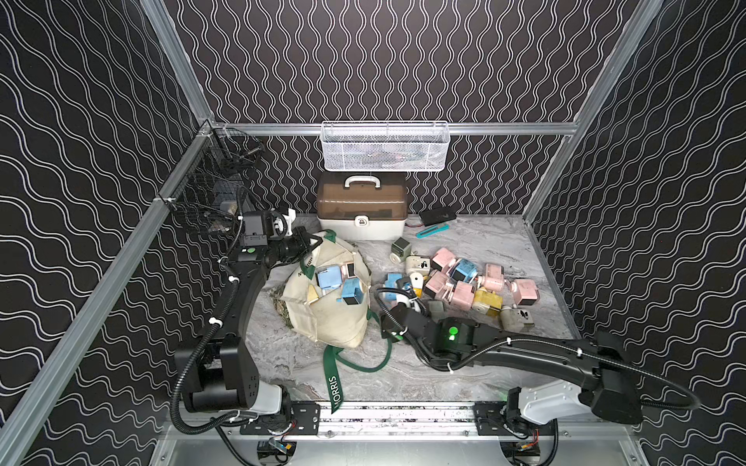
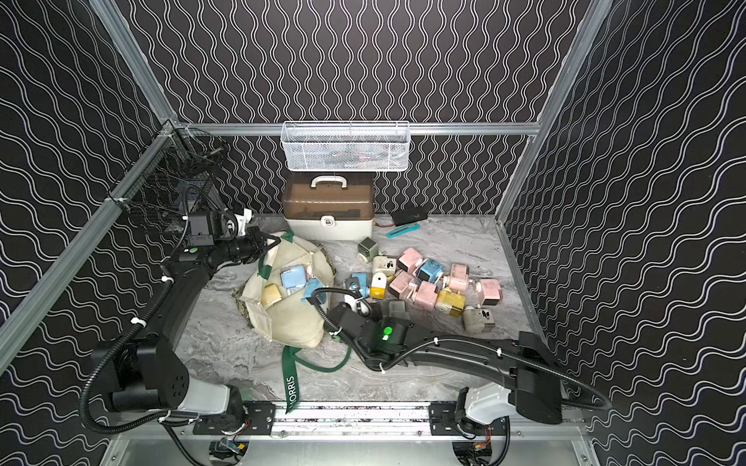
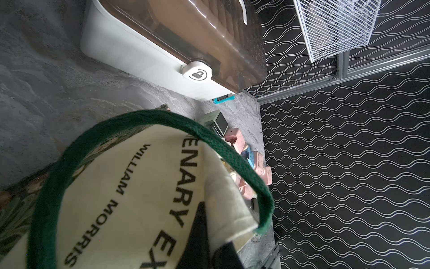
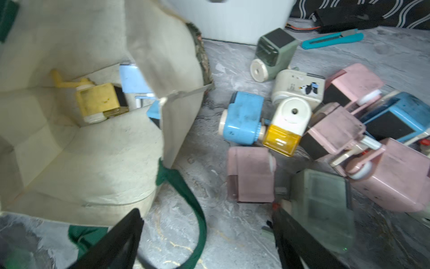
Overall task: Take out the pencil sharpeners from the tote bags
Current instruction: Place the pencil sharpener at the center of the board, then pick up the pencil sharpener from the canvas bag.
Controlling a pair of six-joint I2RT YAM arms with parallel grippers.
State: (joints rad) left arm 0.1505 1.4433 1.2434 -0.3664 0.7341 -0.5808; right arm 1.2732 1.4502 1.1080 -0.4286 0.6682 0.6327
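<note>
The left gripper [image 1: 314,241] is clenched on the upper rim of the cream canvas tote bag [image 1: 323,318] with dark green straps, pinching canvas and holding the mouth up and open; in the left wrist view its dark fingers [image 3: 200,230] press against the printed cloth. The right gripper [image 4: 209,244] hangs released, its fingers spread wide over bare table and a loop of green strap just beside the bag's mouth, with a pale green translucent sharpener [image 4: 321,200] lying against one finger. Inside the bag are several boxy plastic pencil sharpeners: two light blue ones [image 1: 327,276], a yellow one [image 4: 100,102] deep in the fold, and a pink one near the rim. Out on the grey marbled table [image 1: 403,379], to the bag's right, lies a loose heap of more sharpeners [image 1: 464,282] in pink, blue, yellow, cream and green, many touching. Against the back wall stands a white plastic case with a brown translucent lid [image 1: 361,205], latched; its contents cannot be made out. Above it hangs a white wire mesh basket [image 1: 385,147] with indistinct things inside, and a black wire basket [image 1: 214,193] hangs on the left rail.
</note>
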